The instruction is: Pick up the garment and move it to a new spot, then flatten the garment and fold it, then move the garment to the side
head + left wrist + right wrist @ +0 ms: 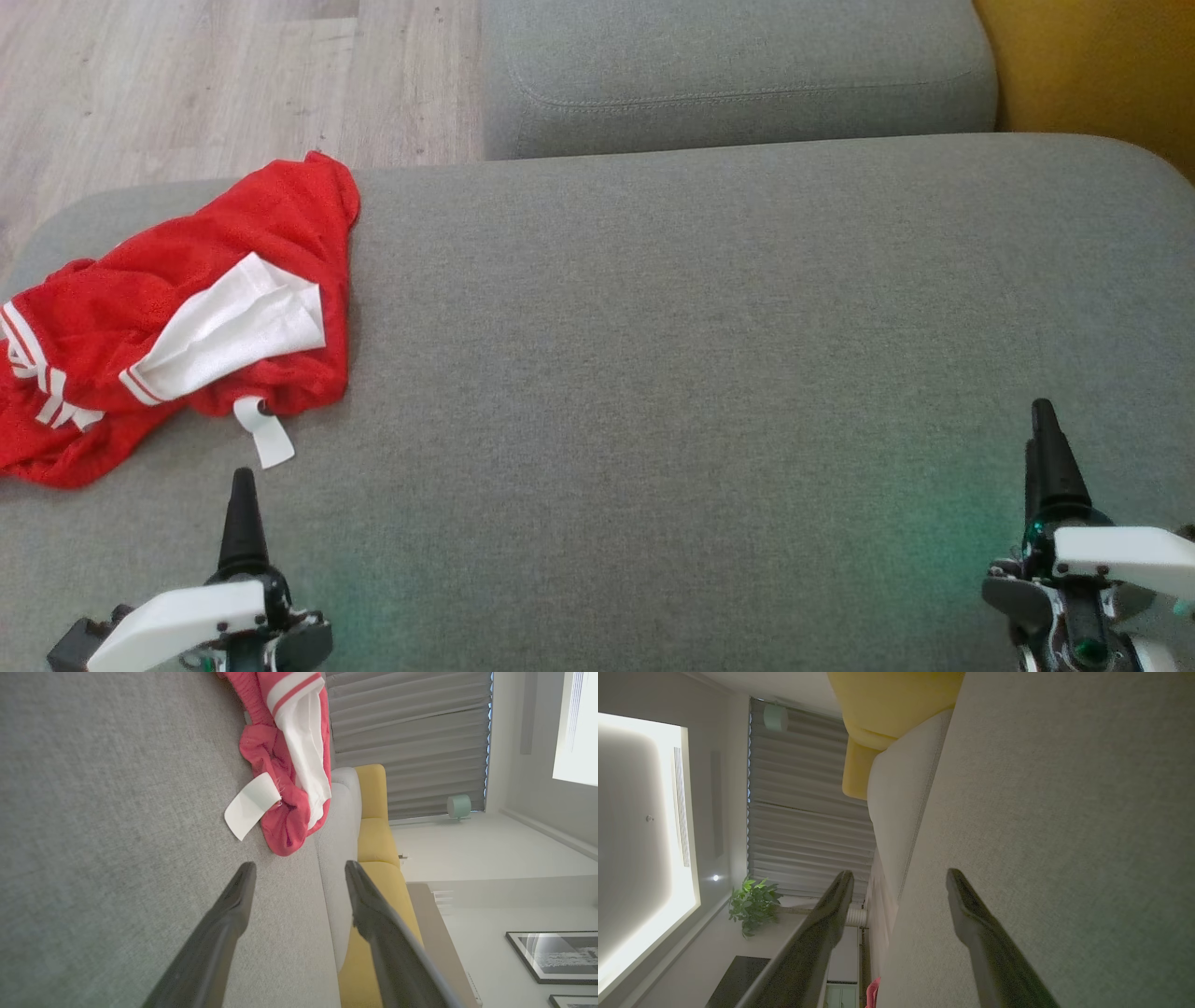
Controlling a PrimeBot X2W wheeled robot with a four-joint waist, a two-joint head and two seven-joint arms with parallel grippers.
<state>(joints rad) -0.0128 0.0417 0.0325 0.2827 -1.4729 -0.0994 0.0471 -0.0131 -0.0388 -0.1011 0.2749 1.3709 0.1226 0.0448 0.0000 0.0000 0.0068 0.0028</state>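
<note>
The garment (168,317) is red with white panels and stripes, lying crumpled at the left end of the grey sofa seat (700,355), a white tag sticking out of its near edge. My left gripper (243,513) hovers just short of that tag, open and empty. In the left wrist view the garment (285,765) lies ahead of the spread fingers of the left gripper (299,872). My right gripper (1046,448) sits far off at the seat's near right, open, nothing between its fingers. Its wrist view shows the right gripper (899,879) over bare grey fabric, with a red sliver of the garment (873,994) at the bottom.
A grey back cushion (738,75) lies behind the seat. A yellow cushion (1092,65) fills the far right corner. Wooden floor (187,84) lies beyond the seat's left end, close to the garment.
</note>
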